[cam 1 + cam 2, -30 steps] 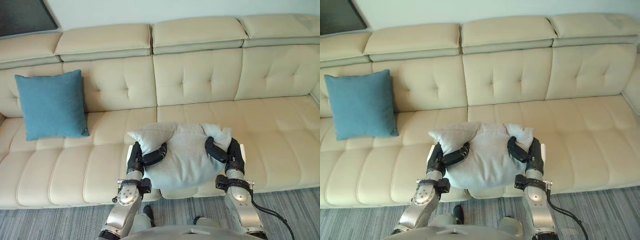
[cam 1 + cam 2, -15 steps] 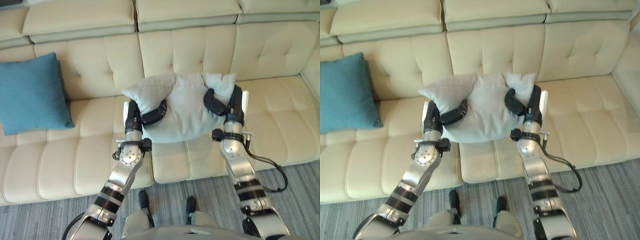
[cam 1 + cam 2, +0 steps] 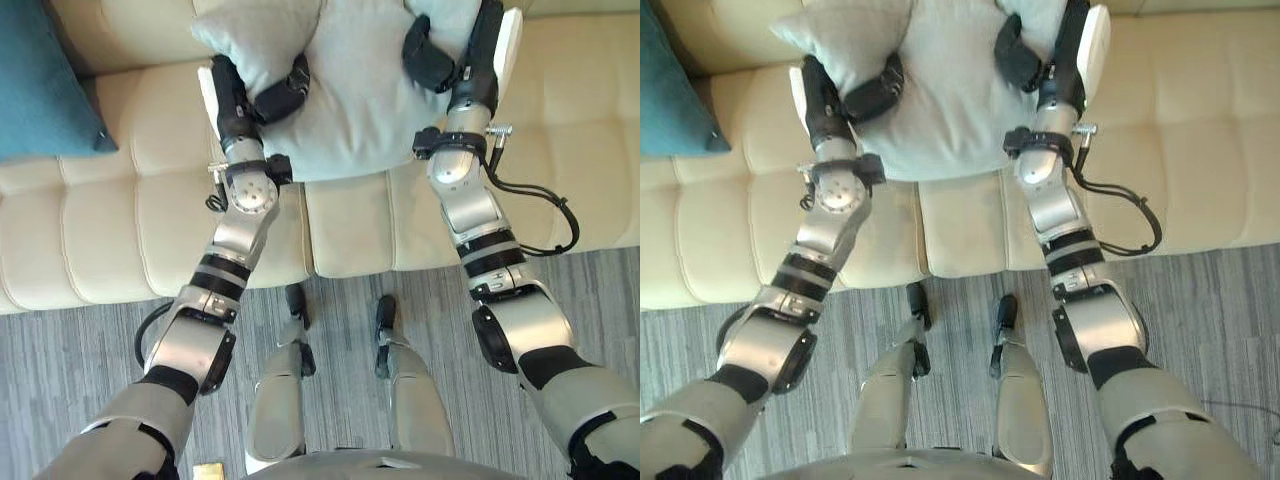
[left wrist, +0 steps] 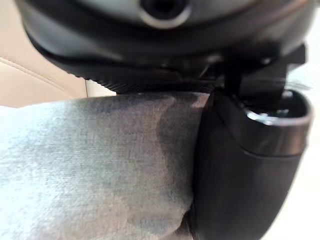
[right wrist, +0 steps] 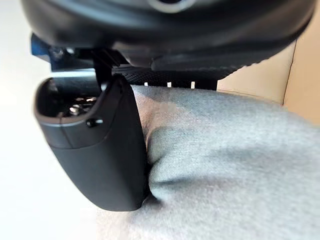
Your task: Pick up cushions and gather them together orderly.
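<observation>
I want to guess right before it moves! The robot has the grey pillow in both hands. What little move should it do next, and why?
Probably lower the grey cushion onto the seat. Both the left hand and the right hand are curled round it, holding it above the sofa, and the seat beneath it is clear.
</observation>
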Motion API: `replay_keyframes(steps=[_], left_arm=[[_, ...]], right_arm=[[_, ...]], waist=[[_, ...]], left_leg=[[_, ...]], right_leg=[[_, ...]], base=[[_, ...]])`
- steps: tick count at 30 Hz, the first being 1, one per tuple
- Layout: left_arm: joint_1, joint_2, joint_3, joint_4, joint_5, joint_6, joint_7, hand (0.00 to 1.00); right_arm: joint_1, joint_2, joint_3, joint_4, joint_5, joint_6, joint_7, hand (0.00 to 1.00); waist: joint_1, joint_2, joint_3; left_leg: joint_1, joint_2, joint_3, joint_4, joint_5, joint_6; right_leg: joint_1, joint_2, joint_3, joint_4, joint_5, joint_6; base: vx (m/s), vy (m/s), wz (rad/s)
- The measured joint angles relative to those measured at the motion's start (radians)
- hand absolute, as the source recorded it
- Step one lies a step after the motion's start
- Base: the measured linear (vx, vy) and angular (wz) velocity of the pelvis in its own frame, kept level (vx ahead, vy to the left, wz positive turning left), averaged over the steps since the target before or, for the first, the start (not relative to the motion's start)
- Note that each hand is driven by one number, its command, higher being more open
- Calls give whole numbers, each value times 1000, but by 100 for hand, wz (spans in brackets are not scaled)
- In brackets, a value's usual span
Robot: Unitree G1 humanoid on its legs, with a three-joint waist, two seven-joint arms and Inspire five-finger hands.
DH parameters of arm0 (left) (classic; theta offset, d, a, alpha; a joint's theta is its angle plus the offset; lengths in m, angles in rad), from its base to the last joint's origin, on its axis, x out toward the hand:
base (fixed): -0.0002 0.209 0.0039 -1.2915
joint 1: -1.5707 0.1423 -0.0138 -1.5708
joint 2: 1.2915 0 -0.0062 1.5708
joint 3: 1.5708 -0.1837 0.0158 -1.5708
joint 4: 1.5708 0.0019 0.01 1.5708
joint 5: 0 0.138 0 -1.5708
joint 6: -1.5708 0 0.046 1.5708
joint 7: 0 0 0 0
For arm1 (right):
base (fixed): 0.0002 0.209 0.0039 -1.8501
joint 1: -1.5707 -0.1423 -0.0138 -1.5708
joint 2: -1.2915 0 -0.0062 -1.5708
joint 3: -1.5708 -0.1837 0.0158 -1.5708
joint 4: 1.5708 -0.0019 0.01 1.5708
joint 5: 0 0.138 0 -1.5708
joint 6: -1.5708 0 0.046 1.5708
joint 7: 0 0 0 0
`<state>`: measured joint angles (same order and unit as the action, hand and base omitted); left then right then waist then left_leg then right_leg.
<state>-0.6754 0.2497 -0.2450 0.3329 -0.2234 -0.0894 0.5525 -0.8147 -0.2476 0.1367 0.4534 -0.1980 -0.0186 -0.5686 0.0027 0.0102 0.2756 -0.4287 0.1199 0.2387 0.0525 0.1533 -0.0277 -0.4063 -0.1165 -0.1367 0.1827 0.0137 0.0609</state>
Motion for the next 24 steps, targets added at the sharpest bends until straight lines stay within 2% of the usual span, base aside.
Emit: replay_keyframes(steps=[6,11,16,21,24], left_arm=[[-221,21,68,167,0,-19,36,100],[-301,42,108,190,2,-41,51,100],[-323,65,114,209,13,-43,44,100],[-357,120,115,241,20,-44,2,100],[-370,140,152,261,20,-43,-26,100]], right_arm=[[-223,-4,-11,126,2,-2,-46,100],[-288,-4,-36,135,3,-6,-67,100],[-297,-5,-39,146,12,-37,-68,100],[-329,-49,-92,174,103,-52,-48,100],[-334,-90,-137,175,173,-56,-25,100]], waist=[[7,28,88],[14,34,112],[17,34,116],[17,34,116],[17,34,116]], left_leg=[[-86,-3,-3,-20,48,3],[-121,-1,-6,-20,61,-2],[-139,0,-9,-28,74,-12],[-136,0,-28,-76,111,-13],[-126,-2,-32,-97,124,-13]], right_leg=[[-125,-5,2,63,0,0],[-175,-5,4,95,-3,-4],[-209,-7,3,124,-11,-13],[-225,-4,-12,141,-15,-18],[-225,-5,-18,146,-15,-18]], base=[[-50,-46,0],[-14,-63,0],[-2,-74,1],[-4,-87,8],[11,-82,4]])
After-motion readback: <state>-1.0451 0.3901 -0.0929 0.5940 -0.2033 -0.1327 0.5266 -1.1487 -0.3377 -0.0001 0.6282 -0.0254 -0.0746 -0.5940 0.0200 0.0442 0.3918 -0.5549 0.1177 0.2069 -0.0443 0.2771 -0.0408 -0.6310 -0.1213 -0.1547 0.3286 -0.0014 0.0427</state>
